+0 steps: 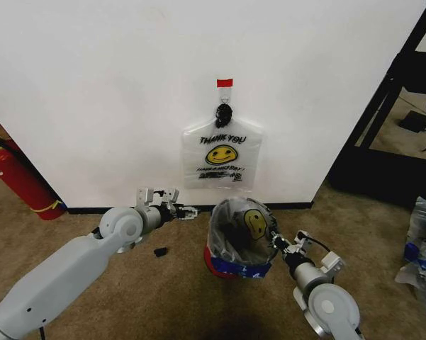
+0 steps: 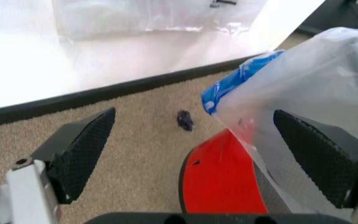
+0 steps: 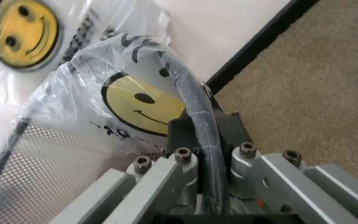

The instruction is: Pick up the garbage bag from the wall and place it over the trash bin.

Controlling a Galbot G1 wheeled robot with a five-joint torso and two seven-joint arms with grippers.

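Garbage bag (image 1: pixel 242 234) with the yellow smiley sits draped over the trash bin (image 1: pixel 230 265) on the carpet, its blue-taped edge hanging low against the red base; a second, like-printed bag (image 1: pixel 222 154) hangs from the black hook (image 1: pixel 224 113) on the wall (image 1: pixel 113 92) just behind. The right gripper (image 1: pixel 278 243) is at the bin's right rim, jaws closed. The left gripper (image 1: pixel 186 212) hovers just left of the bin, fingers spread wide and empty, near a small dark scrap (image 1: pixel 159 251) on the carpet.
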